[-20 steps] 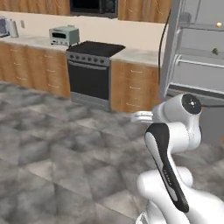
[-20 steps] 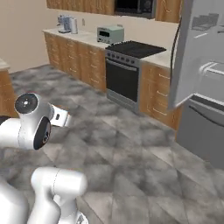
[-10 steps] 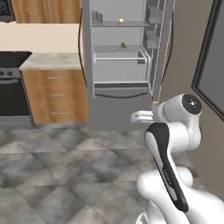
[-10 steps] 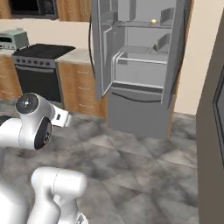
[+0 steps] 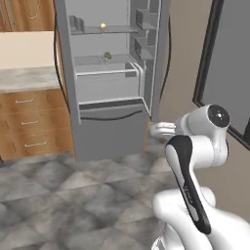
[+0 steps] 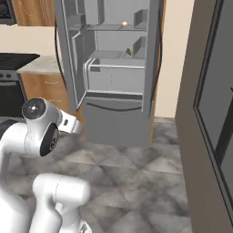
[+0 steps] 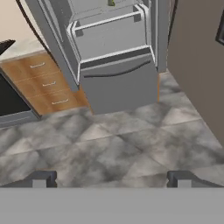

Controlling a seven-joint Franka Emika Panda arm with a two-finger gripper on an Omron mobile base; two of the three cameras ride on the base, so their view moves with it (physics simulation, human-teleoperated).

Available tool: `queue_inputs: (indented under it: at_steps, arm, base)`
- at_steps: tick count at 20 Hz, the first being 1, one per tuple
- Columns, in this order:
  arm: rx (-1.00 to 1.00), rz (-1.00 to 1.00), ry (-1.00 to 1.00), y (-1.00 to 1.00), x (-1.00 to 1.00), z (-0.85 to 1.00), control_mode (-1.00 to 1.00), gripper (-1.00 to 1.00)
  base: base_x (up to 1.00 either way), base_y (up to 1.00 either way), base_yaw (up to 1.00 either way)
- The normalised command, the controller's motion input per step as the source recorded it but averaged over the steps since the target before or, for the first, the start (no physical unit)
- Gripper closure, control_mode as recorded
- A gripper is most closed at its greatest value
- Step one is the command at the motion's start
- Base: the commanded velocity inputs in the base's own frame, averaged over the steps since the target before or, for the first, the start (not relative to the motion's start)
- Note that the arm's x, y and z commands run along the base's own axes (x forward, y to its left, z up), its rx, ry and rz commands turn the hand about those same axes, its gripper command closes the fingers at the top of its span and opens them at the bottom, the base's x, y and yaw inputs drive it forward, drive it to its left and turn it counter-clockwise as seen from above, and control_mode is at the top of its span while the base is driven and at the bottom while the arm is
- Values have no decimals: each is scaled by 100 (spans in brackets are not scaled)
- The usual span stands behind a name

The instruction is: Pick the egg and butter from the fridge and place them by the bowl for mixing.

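We saw the fridge standing open before the arm. Both base views showed the egg on an upper shelf and the butter on the shelf below, well apart from the tool. The hand view caught the butter at its top edge and looked down on the stone floor, with the tool's tips spread wide, holding nothing. The right base view and the hand view showed a stove.
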Motion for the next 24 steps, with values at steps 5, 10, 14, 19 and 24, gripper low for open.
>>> queue_inputs:
  at_steps: [5,10,14,19,24]
  arm:
    - [0,0,0,0,0,0,100,-100]
    - [0,0,0,0,0,0,100,-100]
    - [0,0,0,0,0,0,100,-100]
    - [0,0,0,0,0,0,100,-100]
    - [0,0,0,0,0,0,100,-100]
  base:
    - [90,25,0]
    - [88,15,0]
    - [87,11,0]
    - [87,6,0]
    - [84,1,0]
